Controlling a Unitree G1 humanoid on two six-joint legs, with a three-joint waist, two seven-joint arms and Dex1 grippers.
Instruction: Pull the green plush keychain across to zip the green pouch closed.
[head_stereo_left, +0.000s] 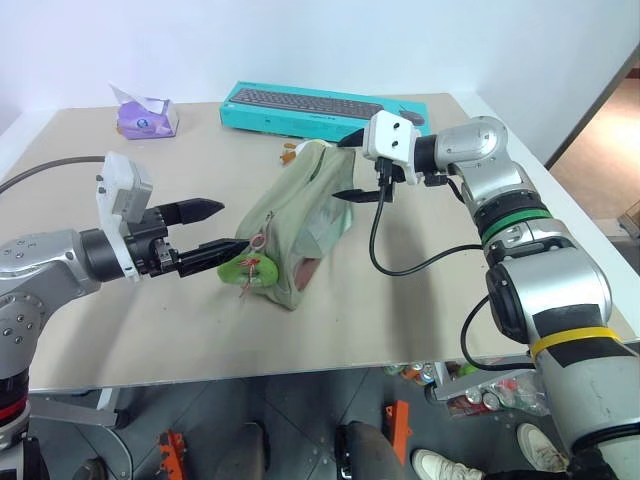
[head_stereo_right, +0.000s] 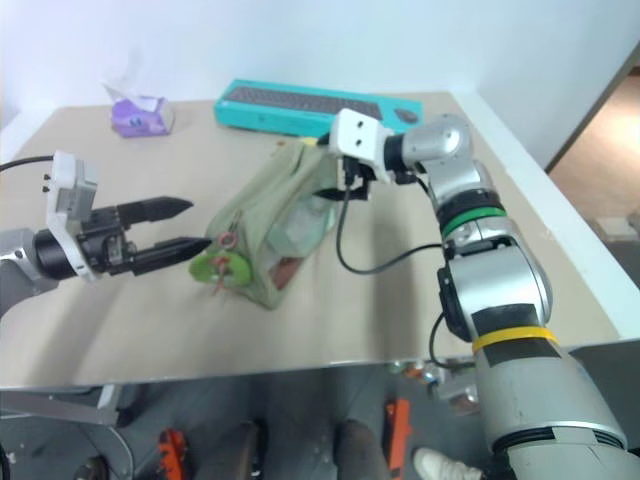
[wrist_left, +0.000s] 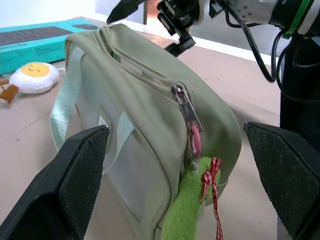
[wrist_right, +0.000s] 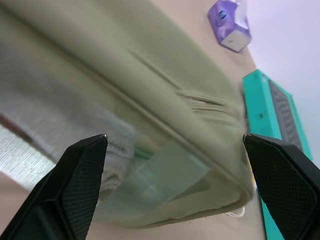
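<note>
Beige rectangular table with a pale edge, set against a plain white wall at 12 o'clock. Even, diffuse lighting, no hard shadows on the tabletop. Teal keyboard box at 12 o'clock near the far edge. Purple tissue pack at 10 o'clock, well apart from the box. Yellow-and-white round plush toy on the tabletop near the box. Grey floor at 6 o'clock below the near edge, with orange fittings and a white shoe at 5 o'clock. Brown flooring at 3 o'clock beyond the table.
</note>
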